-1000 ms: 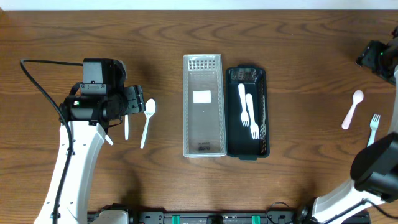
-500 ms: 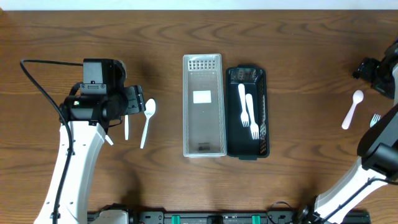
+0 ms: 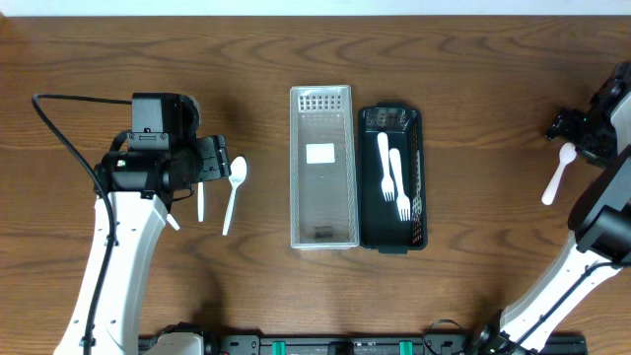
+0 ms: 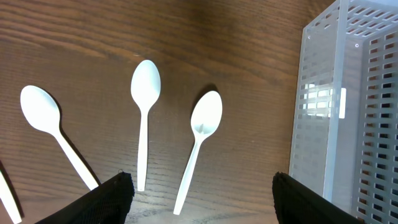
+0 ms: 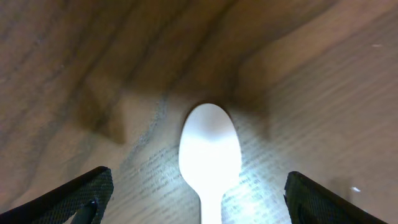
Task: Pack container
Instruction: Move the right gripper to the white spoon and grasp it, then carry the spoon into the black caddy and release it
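Observation:
A clear slotted container (image 3: 321, 168) stands mid-table, empty, next to a black container (image 3: 414, 177) holding two white forks (image 3: 395, 182). Three white spoons lie by my left gripper (image 3: 217, 161); the left wrist view shows them (image 4: 43, 118), (image 4: 144, 106), (image 4: 202, 134) ahead of the open, empty jaws (image 4: 202, 208), with the clear container (image 4: 348, 106) at right. My right gripper (image 3: 574, 133) hovers over another white spoon (image 3: 558, 177) at the far right. In the right wrist view its bowl (image 5: 210, 149) lies between the open fingers (image 5: 208, 202).
The table is dark brown wood. The right arm's links run down the right edge (image 3: 601, 227) and cover the fork seen there earlier. A black cable (image 3: 59, 123) loops from the left arm. A fourth white utensil tip shows at the left wrist view's corner (image 4: 6, 199).
My right gripper has moved left and down from the far right edge until it is over the lone spoon. The left arm and all utensils have stayed still.

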Action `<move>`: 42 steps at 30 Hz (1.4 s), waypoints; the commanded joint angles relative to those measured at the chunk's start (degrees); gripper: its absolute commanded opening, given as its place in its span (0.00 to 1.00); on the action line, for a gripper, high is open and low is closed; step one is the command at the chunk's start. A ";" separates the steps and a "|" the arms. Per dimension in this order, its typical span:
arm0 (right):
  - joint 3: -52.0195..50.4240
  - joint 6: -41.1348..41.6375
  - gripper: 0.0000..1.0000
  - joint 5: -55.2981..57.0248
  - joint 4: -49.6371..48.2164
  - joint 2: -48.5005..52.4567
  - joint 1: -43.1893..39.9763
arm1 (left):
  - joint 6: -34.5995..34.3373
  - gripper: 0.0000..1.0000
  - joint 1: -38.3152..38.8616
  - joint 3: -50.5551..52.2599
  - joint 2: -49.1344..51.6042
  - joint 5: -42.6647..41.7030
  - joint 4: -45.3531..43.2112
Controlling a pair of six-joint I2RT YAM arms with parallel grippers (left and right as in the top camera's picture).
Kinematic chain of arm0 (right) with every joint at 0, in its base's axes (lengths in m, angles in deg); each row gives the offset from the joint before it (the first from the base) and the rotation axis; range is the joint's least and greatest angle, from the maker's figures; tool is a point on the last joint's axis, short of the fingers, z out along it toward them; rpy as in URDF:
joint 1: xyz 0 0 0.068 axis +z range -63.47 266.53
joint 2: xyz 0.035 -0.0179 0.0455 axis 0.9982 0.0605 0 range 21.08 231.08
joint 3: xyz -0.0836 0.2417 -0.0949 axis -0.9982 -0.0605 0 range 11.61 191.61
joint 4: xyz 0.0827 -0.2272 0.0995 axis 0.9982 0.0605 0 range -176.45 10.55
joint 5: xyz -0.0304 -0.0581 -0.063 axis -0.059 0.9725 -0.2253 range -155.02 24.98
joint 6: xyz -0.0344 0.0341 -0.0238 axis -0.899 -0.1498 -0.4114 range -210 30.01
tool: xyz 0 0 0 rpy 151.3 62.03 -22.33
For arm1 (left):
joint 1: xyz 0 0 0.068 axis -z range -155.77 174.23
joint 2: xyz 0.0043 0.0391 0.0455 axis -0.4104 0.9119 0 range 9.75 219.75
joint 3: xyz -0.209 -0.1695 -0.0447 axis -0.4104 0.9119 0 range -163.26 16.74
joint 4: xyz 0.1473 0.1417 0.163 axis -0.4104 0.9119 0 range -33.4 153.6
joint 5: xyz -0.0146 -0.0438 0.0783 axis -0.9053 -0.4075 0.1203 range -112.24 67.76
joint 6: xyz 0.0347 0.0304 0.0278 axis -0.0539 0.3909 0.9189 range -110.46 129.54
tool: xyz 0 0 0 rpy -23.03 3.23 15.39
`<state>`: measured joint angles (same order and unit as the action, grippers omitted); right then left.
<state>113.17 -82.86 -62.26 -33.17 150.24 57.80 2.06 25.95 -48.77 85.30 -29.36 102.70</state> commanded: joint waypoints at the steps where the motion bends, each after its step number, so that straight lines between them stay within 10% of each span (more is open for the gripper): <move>1: -0.11 -1.51 0.91 -2.10 0.04 2.84 -0.61 | 0.33 0.74 0.20 -0.98 0.04 0.55 0.15; 42: -0.09 -1.90 0.28 -2.19 -0.94 4.26 -1.09 | 0.33 0.74 0.20 -0.98 0.04 0.52 0.17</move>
<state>113.26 -84.63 -64.18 -33.93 152.53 57.14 2.06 25.97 -48.77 85.30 -29.36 102.70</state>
